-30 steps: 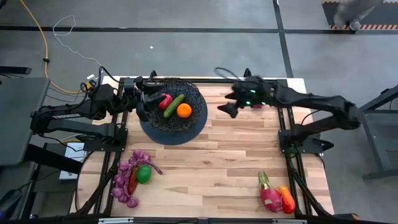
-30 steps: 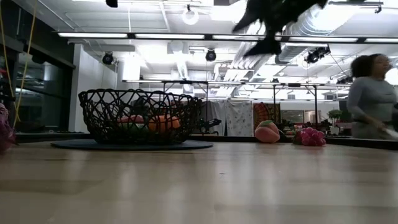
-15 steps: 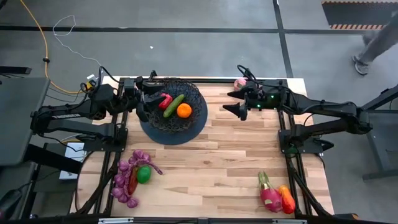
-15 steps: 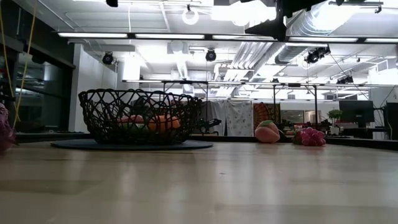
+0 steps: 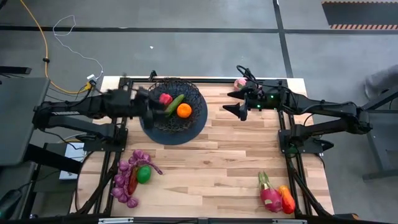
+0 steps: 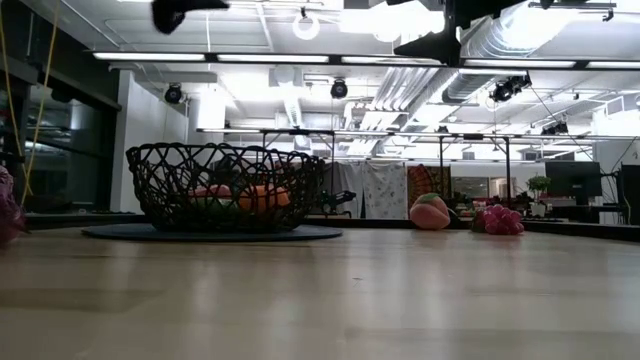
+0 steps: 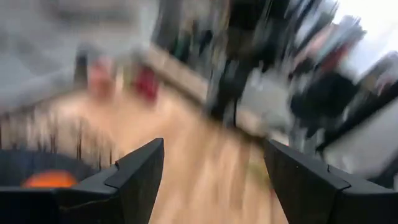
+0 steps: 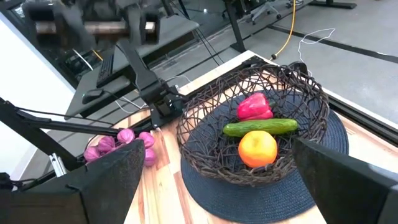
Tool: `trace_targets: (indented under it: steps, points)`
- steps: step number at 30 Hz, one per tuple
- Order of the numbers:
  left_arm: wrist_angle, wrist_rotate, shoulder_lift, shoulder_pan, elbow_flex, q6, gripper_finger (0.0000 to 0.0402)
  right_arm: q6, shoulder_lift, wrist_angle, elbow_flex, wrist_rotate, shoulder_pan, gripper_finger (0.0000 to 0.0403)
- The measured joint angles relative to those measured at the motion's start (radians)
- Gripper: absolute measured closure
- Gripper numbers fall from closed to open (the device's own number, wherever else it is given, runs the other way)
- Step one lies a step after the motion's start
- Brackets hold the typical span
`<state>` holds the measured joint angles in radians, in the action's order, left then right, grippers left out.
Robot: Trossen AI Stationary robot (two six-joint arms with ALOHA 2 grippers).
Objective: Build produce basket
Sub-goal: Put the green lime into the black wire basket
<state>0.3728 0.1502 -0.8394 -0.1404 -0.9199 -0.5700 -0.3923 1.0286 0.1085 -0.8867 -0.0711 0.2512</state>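
The black wire basket [image 5: 173, 118] stands on a dark round mat at the table's far left and holds a red fruit [image 5: 165, 98], a green cucumber [image 5: 175, 103] and an orange [image 5: 184, 111]. My left gripper [image 7: 214, 186] is open and blurred, above the basket's left rim [image 5: 152, 104]. My right gripper [image 5: 231, 102] is open and empty, hovering right of the basket, which its wrist view shows [image 8: 249, 137]. Purple grapes [image 5: 127, 180] with a green lime [image 5: 143, 174] lie near the left front corner. A pink fruit [image 5: 270, 196] and a red-orange mango [image 5: 286, 200] lie near the right front corner.
A pink peach-like fruit [image 5: 239, 83] rests at the far edge behind my right gripper, also seen in the low view [image 6: 430, 212]. Bare wood [image 5: 211, 162] stretches across the table's middle. Black frame rails run along both sides of the table.
My left arm has dipped a little over the basket's left rim, is moving quickly, and shows blurred. My right gripper shifted and levelled a second ago, then stayed still. A person behind the table has walked out of the low view.
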Motion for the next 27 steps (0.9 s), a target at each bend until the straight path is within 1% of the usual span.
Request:
trace_targets:
  steps: [3, 5, 7, 9, 14, 19, 22, 25, 27]
  points:
    - [0.281, -0.026, -0.069, 0.083, -0.081, -0.176, 0.0135, 0.0, 0.0, 0.021, 0.0, 0.0, 0.0, 0.0005]
    - [0.431, -0.061, -0.118, 0.144, -0.11, -0.315, 0.0135, 0.0, 0.0, 0.034, 0.0, 0.0, 0.0, 0.0005]
    - [0.54, -0.105, -0.157, 0.208, -0.116, -0.462, 0.0135, 0.0, 0.0, 0.045, 0.0, 0.0, 0.0, 0.0005]
    - [0.609, -0.14, -0.192, 0.279, -0.108, -0.603, 0.0135, 0.0, 0.0, 0.05, 0.0, 0.0, 0.0, 0.0005]
    - [0.643, -0.172, -0.285, 0.473, -0.073, -0.884, 0.0135, 0.0, 0.0, 0.075, 0.0, 0.0, 0.0, 0.0005]
    - [0.655, -0.176, -0.391, 0.616, -0.07, -1.065, 0.0135, 0.0, 0.0, 0.104, 0.0, 0.0, 0.001, 0.0005]
    - [0.654, -0.202, -0.452, 0.664, -0.07, -1.136, 0.0135, 0.0, 0.001, 0.12, 0.0, 0.0, 0.001, 0.0005]
    - [0.647, -0.24, -0.503, 0.69, -0.07, -1.159, 0.0135, 0.0, 0.001, 0.135, 0.0, 0.0, 0.001, 0.0005]
    - [0.639, -0.243, -0.527, 0.702, -0.069, -1.166, 0.0135, 0.0, 0.001, 0.145, 0.0, 0.0, 0.001, 0.0005]
